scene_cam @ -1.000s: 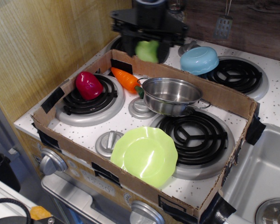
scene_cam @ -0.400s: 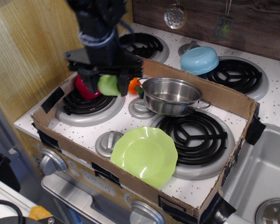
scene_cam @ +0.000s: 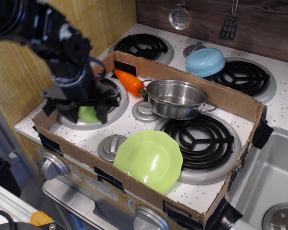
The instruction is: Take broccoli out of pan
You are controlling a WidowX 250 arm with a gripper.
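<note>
Observation.image: claw [scene_cam: 86, 109] down around broccoli [scene_cam: 88, 114]

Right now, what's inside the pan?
Nothing visible: the pan shows only bare steel on its inside wall. Its near rim hides part of the floor. The broccoli is out, over the left burner between the fingers of the gripper.

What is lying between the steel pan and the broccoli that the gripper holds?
In the single camera view, a round silver stove knob and speckled white stovetop lie between the pan and the broccoli in the gripper.
</note>
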